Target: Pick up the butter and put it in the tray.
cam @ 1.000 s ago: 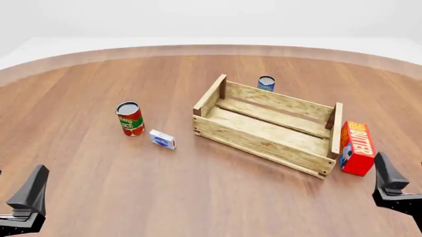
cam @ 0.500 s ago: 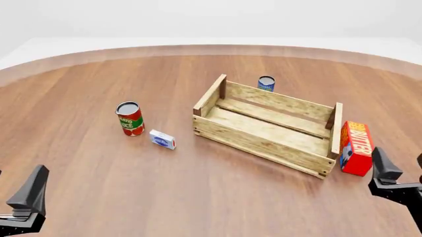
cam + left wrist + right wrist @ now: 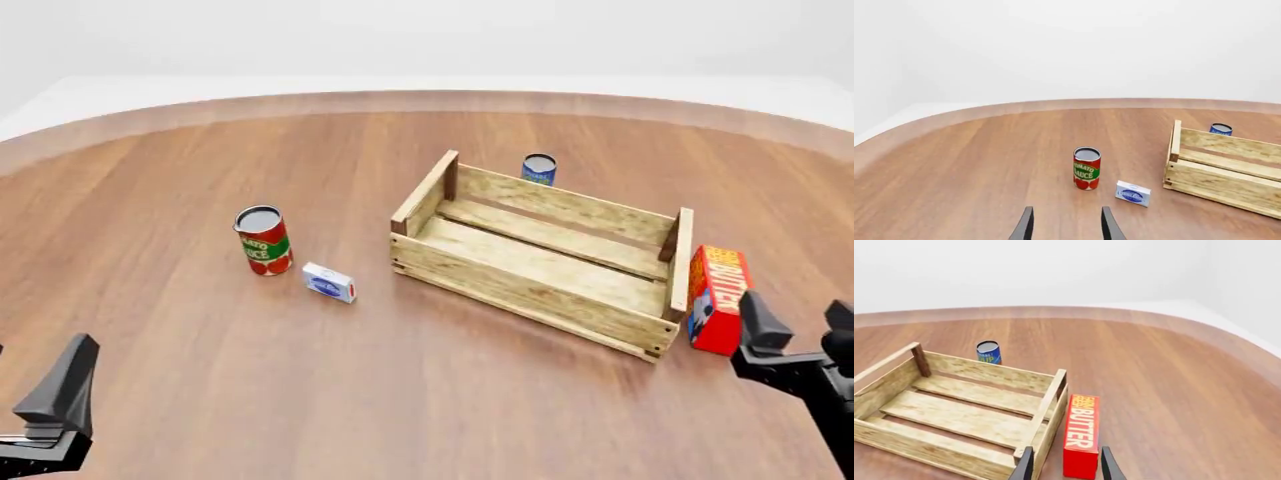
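The butter (image 3: 1081, 435) stands on the wooden table (image 3: 1174, 390) just beside one raised end board of the tray (image 3: 954, 415), its long face with white "BUTTER" lettering turned up toward the camera. A blue can (image 3: 988, 352) stands beyond the tray's far wall. The right gripper (image 3: 1064, 465) shows two dark fingertips spread apart, holding nothing

The butter (image 3: 1081, 435) carton carries "BUTTER" in white letters running along its red side, under a small orange-panel line too fine to read. The red-and-green can (image 3: 1086, 168) reads "TOMATO SAUCE". Print on the small white-and-blue box (image 3: 1133, 193) and the blue can (image 3: 988, 352) is illegible.
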You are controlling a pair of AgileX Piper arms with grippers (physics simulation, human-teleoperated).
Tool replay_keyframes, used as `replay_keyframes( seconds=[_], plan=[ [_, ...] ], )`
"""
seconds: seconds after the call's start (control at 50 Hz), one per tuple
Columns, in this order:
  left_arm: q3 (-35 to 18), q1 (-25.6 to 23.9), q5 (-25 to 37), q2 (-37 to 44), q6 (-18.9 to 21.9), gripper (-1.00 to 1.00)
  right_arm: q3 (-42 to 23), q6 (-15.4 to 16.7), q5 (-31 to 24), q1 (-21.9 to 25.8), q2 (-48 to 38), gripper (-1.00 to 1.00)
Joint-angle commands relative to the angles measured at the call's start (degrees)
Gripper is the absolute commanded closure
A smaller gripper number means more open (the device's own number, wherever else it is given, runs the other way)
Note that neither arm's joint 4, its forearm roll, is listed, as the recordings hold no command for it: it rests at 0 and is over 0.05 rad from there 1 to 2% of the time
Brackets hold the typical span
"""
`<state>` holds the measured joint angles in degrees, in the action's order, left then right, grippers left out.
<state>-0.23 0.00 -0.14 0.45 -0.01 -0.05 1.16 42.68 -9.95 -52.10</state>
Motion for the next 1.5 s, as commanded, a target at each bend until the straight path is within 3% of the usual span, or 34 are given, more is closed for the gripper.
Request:
replay_keyframes(
  seconds=[0.02,0.34,0.68,1.5],
  plan=[
    [0.0,0.0,0.0,-0.01,0.0,-1.0,-0.01,-0.24,8.4,-0.55,-9.55,-1.0],
    [0.0,-0.01,0.0,-0.01,0.0,-1.0,0.03,0.08,18.01,-1.94,-20.53,-1.0],
    [0.0,0.0,0.0,0.0,0.0,-1.0,-0.47,0.61,24.09,-2.69,-28.04,-1.0],
    [0.0,0.0,0.0,0.0,-0.01,-1.0,-5.88,-0.08,27.12,-3.5,-39.16,-1.0]
  ],
)
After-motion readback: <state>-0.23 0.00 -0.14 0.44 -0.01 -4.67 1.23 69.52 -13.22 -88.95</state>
